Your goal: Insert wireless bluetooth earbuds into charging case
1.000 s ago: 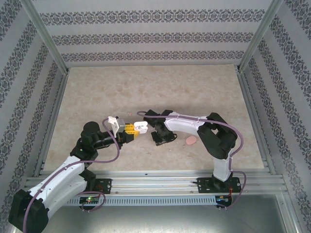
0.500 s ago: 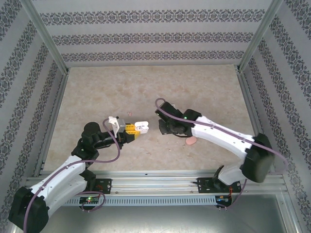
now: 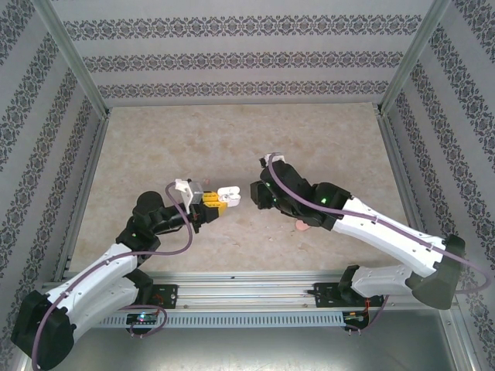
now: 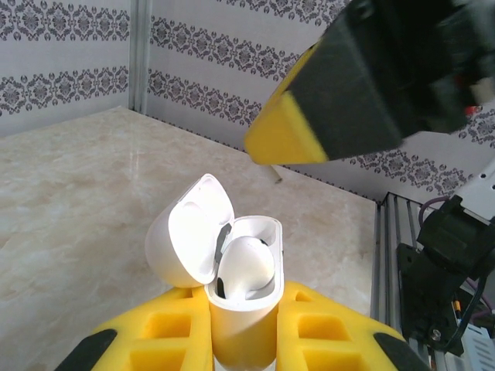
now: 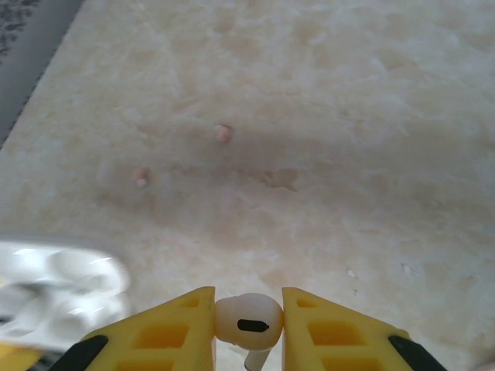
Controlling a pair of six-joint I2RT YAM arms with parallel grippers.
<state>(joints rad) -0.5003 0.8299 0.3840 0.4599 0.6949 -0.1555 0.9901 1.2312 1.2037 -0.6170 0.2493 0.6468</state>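
Note:
My left gripper (image 4: 241, 328) is shut on a white charging case (image 4: 240, 309), which stands upright with its lid (image 4: 186, 239) swung open to the left. One white earbud (image 4: 246, 267) sits in the case. My right gripper (image 5: 247, 321) is shut on a second white earbud (image 5: 247, 323), stem pointing down. From the top view, the case (image 3: 230, 195) and left gripper (image 3: 219, 202) face the right gripper (image 3: 254, 194) across a small gap. A yellow finger (image 4: 288, 137) of the right gripper hangs just above the open case.
A pink pebble-like thing (image 3: 300, 226) lies on the marble table (image 3: 232, 139) under the right arm. Two tiny pinkish bits (image 5: 223, 133) (image 5: 140, 178) lie on the table further off. The case shows blurred at the left edge (image 5: 58, 286) of the right wrist view.
The right arm has stretched out low to the right and its gripper has moved up beside the case. The left gripper has shifted slightly up and right with the case.

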